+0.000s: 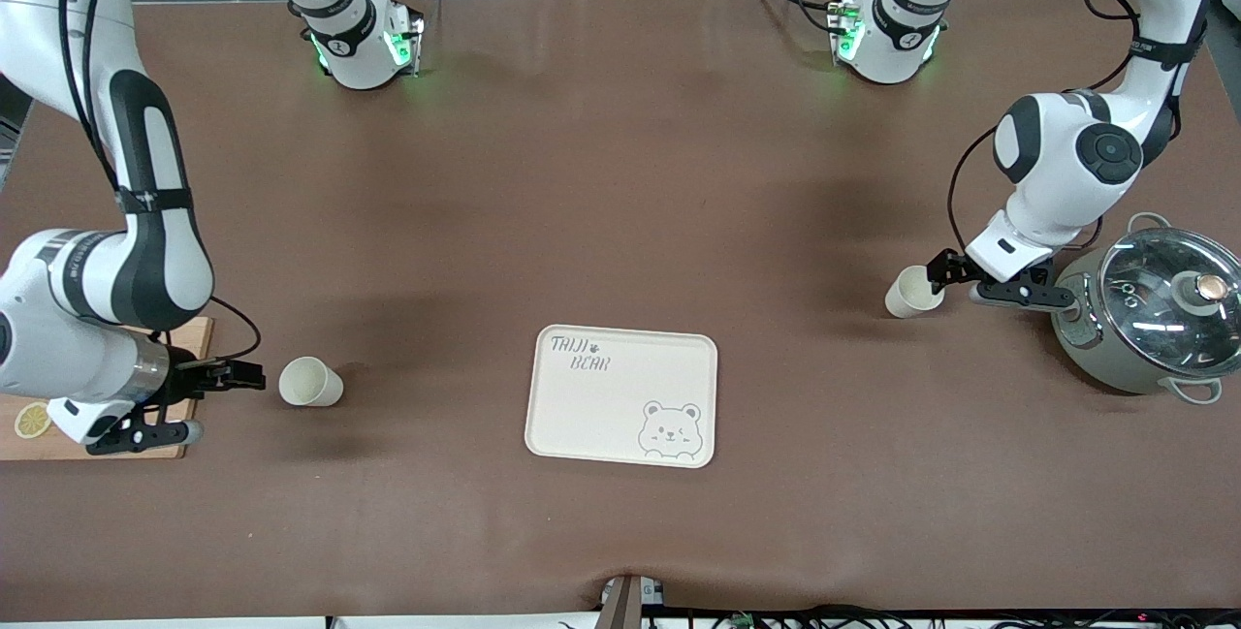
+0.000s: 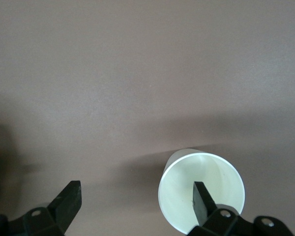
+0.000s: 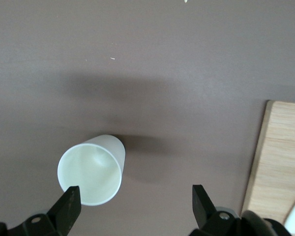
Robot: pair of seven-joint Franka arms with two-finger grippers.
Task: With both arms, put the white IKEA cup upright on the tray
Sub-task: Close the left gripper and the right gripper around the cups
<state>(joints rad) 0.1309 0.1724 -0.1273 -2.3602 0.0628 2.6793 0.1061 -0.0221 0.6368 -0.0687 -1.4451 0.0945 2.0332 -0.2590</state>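
While our left gripper spreads its fingers, one above the mouth of an upright white cup beside the pot, our right gripper gapes beside another cup, likely for gripping rims; the tray waits between.

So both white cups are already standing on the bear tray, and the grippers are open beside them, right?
Not quite: the front view shows the tray bare. One cup stands beside the open right gripper, the other cup by the open left gripper.
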